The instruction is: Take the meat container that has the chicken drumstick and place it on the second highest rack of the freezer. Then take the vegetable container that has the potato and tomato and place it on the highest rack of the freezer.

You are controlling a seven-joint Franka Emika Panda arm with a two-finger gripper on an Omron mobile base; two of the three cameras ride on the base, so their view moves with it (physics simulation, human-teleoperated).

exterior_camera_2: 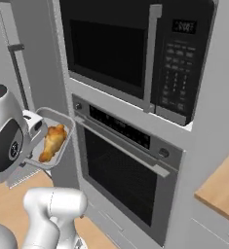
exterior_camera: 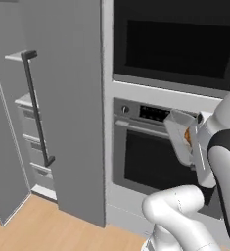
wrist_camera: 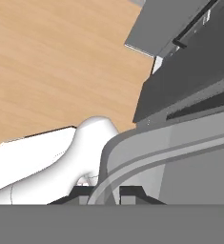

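Glossy white rounded arm (exterior_camera: pixel 180 211) segments with dark grey joints and a dark-fingered end effector (wrist_camera: pixel 105 193)

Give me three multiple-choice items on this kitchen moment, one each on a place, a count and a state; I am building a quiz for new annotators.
1. Where is the clear grey plastic tray with the golden-brown chicken drumstick?
A. On a freezer shelf
B. Held up in front of the built-in oven
C. On the floor

2. How many drumsticks lie in the tray?
A. One
B. Two
C. Three

3. How does the door of the tall grey freezer stand?
A. Shut
B. Taken off
C. Swung open

Answers: 1 B, the pincer grips its rim beside the steel oven. 2 A, a single piece shows. 3 C, shelves and drawers are exposed.
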